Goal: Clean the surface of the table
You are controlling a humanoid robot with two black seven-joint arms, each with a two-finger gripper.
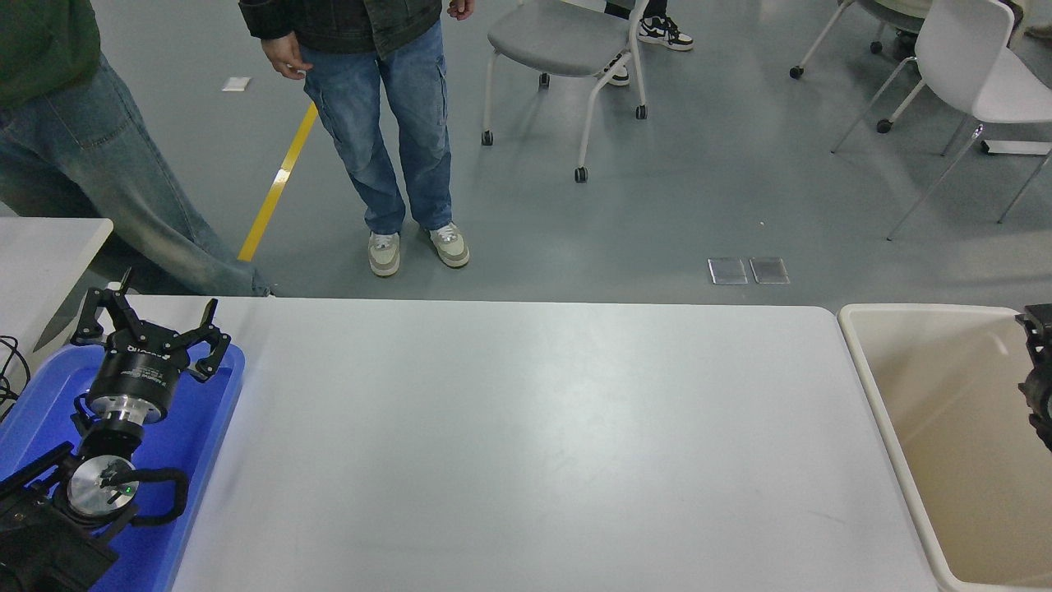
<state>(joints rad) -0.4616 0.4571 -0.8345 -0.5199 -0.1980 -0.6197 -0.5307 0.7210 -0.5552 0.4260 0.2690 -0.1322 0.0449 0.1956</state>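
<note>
head view looks down over the wide, plain white-grey rectangular table surface (526, 444), smooth and matte with rounded far corners, filling the middle and lower part of the picture; its top looks bare across the middle; at its left end lies a bright blue plastic tray (193, 444), and above that tray hangs the left gripper (152, 322), black, with its fingers spread wide apart and nothing between them, the left arm coming up from the lower left corner; just beside the table's right end stands a beige plastic tub (883, 411), its inner walls and floor plain; the right gripper (1037, 370) shows only as a dark sliver at the right edge, over the tub, and whether its fingers are apart or together cannot be told; a corner of a smaller white table (49, 247) sits at the far left; beyond the far edge, on the grey floor, two people in blue jeans (394, 123) stand near a yellow floor line (275, 185); a grey-seated chair on castors (567, 49) and a white chair (978, 74) stand further back.
</note>
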